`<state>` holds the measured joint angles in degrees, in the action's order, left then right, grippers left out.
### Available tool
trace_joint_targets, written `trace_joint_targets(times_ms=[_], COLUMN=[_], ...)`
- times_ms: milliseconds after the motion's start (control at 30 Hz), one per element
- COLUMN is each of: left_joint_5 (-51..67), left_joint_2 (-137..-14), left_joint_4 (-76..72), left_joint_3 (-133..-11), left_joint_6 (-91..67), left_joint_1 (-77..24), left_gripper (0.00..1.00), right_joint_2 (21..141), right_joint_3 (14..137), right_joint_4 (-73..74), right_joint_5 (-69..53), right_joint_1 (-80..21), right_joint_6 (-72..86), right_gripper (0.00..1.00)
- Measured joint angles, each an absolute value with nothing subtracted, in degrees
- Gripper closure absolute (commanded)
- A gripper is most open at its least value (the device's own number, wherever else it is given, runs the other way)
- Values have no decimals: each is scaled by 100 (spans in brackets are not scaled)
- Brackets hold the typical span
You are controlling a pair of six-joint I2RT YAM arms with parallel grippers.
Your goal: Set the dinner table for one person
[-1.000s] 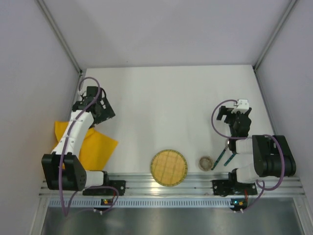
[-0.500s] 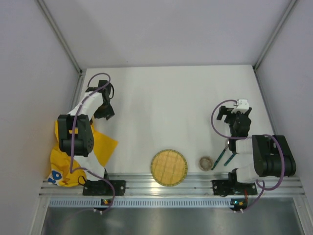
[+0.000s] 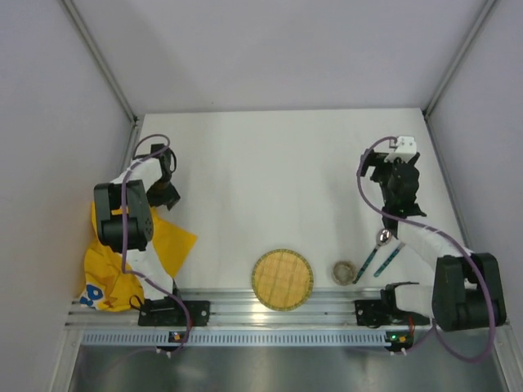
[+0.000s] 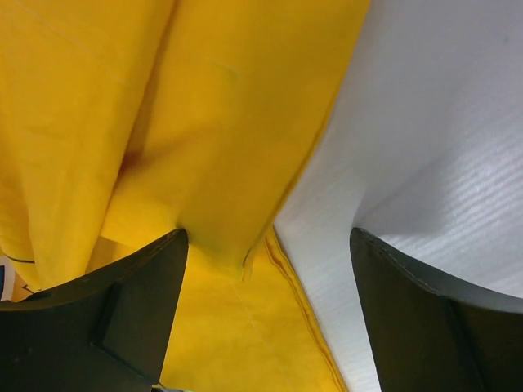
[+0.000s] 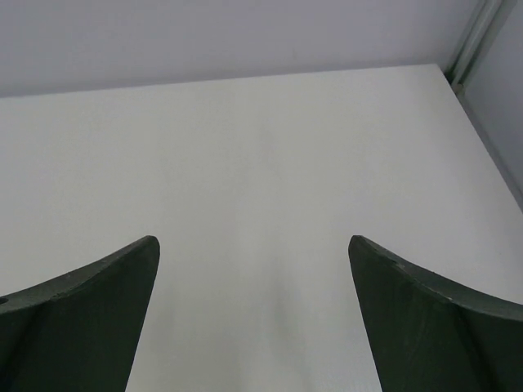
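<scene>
Our left claw (image 4: pixel 265 241) hangs jaws apart over the cloth (image 4: pixel 204 122), whose folded edge runs up the wrist view between them. The cloth sits at the bench's (image 3: pixel 278 163) left edge, nearest this arm. The right claw (image 5: pixel 253 245) gapes above white bench at right. We count one cloth, one round mat (image 3: pixel 283 279), one cup (image 3: pixel 344 272) and two utensils (image 3: pixel 369 261).

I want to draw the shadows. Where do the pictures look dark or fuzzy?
Left wrist view: the yellow cloth is very close, with shaded folds, and a grey shadow lies on the table above the left gripper's finger. Right wrist view: the table is evenly lit and the right gripper's fingers look almost black. Top view: sharp and softly lit, with hardly any shadow around the round mat.
</scene>
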<state>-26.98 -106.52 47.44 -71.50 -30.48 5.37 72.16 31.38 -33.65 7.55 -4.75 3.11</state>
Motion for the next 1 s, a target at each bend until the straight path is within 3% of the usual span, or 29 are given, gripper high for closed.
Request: trace_joint_targets(times_ms=[100,267,333,367,567,700,900,933,967,1000], left_joint_5=[-2755,-2818,-2880,-2906,-2738,-2412,-1369,-1157,-873,-534], left_joint_2=[-10746,-10978,-11043,-11059,-11146,-11507,-12954,-13229,-13568,-13795], left_joint_4=[4582,4311,4246,4206,4200,4298,4528,4536,4506,4427], left_joint_3=[-7244,-7378,-7378,-7373,-7500,-8178,-11002,-11550,-12213,-12645], left_joint_6=[-2989,-2902,-2856,-2845,-2635,-2681,-3103,-3166,-3225,-3291], left_joint_1=[701,956,1009,1017,902,198,-1466,-1649,-1859,-1997], left_gripper=[23,70,82,100,100,100,100,83,39,2], right_joint_2=[6744,6571,6528,6464,5999,5769,5601,5583,5564,5553], right_joint_3=[3148,3146,3118,3079,3035,3035,3035,3035,3035,3035], right_joint_4=[-3151,-2510,-2265,-2132,-1586,-1420,-1085,-1037,-993,-947], right_joint_5=[735,696,694,703,797,851,917,926,937,950], right_joint_1=[-792,-1396,-1452,-1452,-1452,-1452,-1452,-1452,-1452,-1452], right_joint_6=[499,464,421,392,187,143,-32,-82,-128,-187], right_gripper=[0,0,0,0,0,0,0,0,0,0])
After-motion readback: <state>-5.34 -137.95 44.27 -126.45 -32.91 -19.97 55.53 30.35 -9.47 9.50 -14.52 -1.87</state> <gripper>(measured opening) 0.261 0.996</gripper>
